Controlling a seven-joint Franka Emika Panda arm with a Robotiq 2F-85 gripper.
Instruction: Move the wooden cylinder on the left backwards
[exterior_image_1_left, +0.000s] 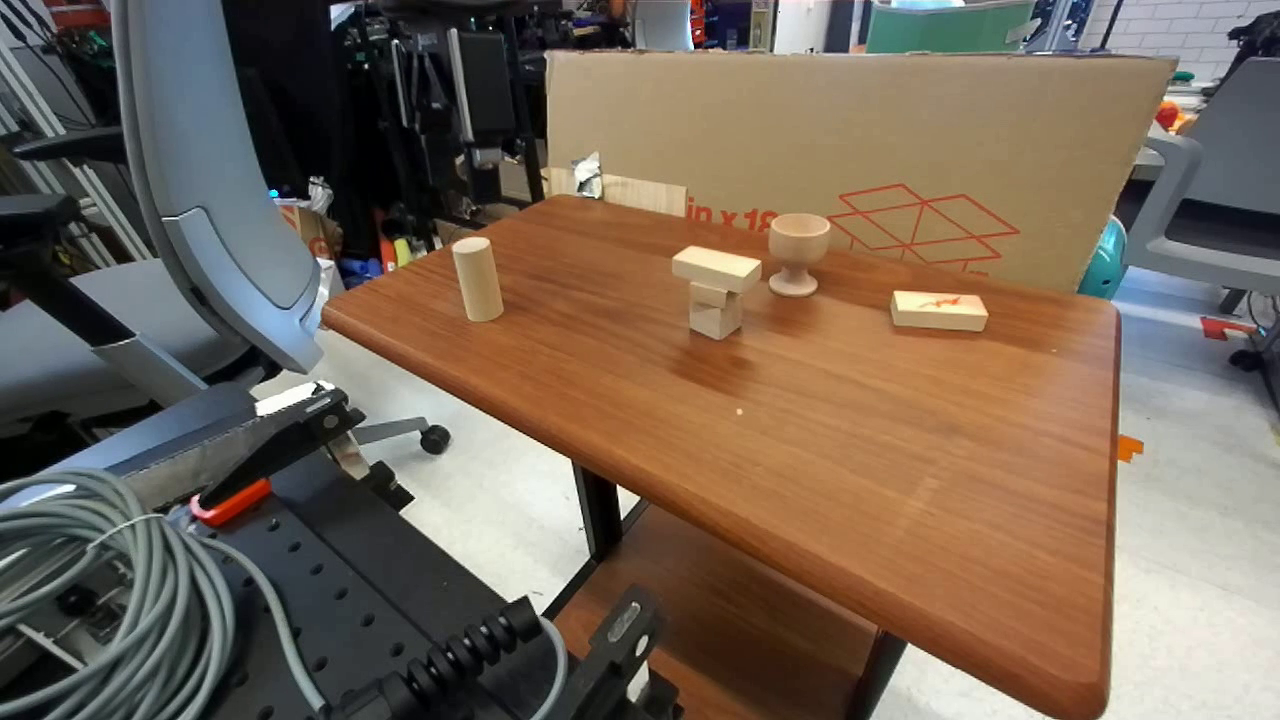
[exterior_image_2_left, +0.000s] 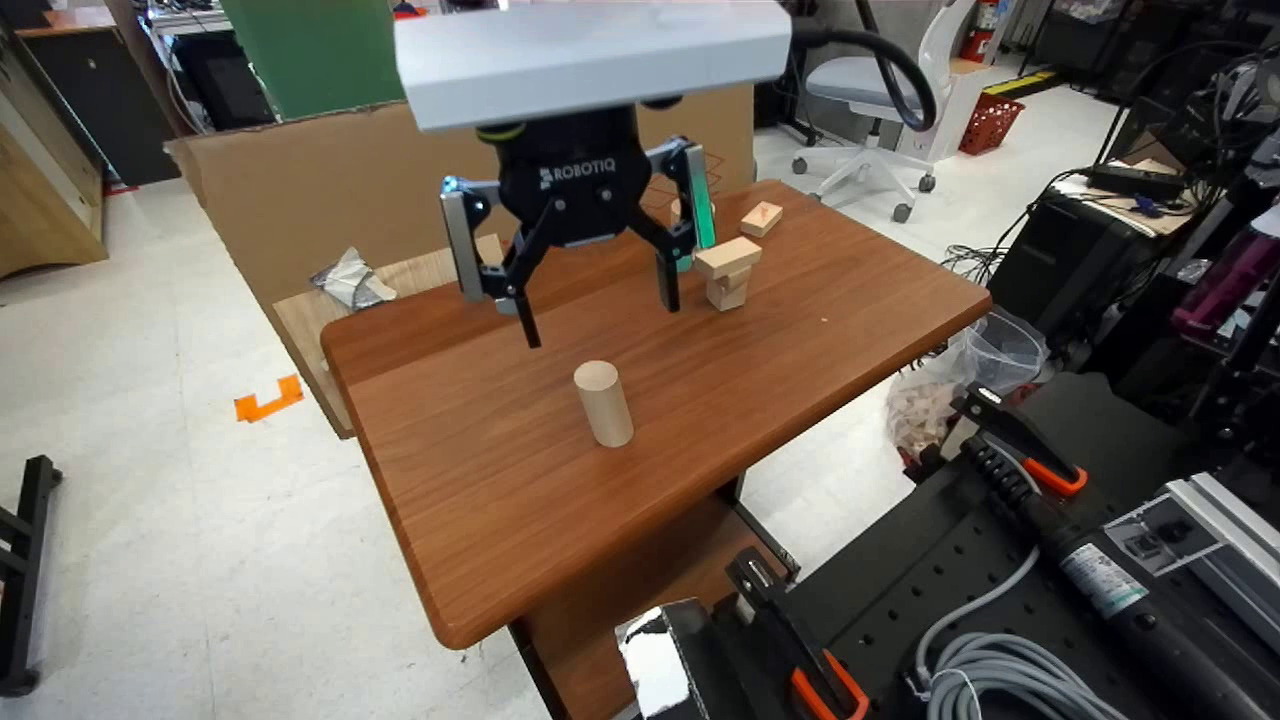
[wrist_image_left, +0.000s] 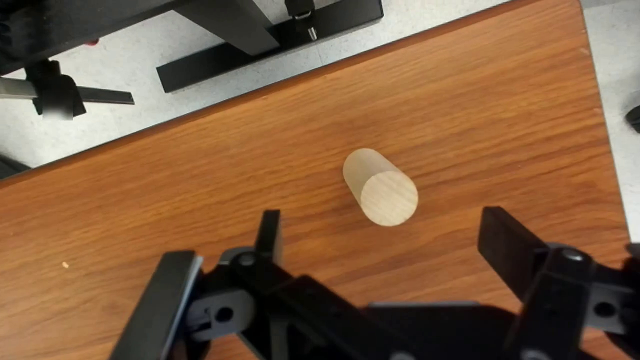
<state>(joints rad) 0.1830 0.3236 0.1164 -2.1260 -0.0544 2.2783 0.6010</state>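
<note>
While the gripper (exterior_image_2_left: 601, 326) is hanging above the table (exterior_image_2_left: 440, 440), fingers spread wide and nothing between them, the wooden cylinder (wrist_image_left: 381, 187) is standing upright on the tabletop, toward one end and well apart from the stacked blocks (exterior_image_1_left: 713, 295). Its top is showing about midway between the fingertips in the wrist view, so the sideways aim is looking fair, but the height left to descend is proving hard to judge. The likeliest trouble is lurking in that descent: should the gripper be drifting sideways, a finger could be landing on the round rim, and a piece taller than it is wide would be toppling readily. Once lying on its curved side, it would probably be rolling, and the table's edge is running near enough to be inviting a fall. A shallow hold near the top could be letting the smooth wood tilt or slip. Nothing visible is pinning down which way "backwards" is pointing, so a wrong guess could be spoiling the move. Any swing toward the stacked blocks could be knocking off the long upper block (exterior_image_1_left: 716, 268), which is overhanging its narrower supports.
</note>
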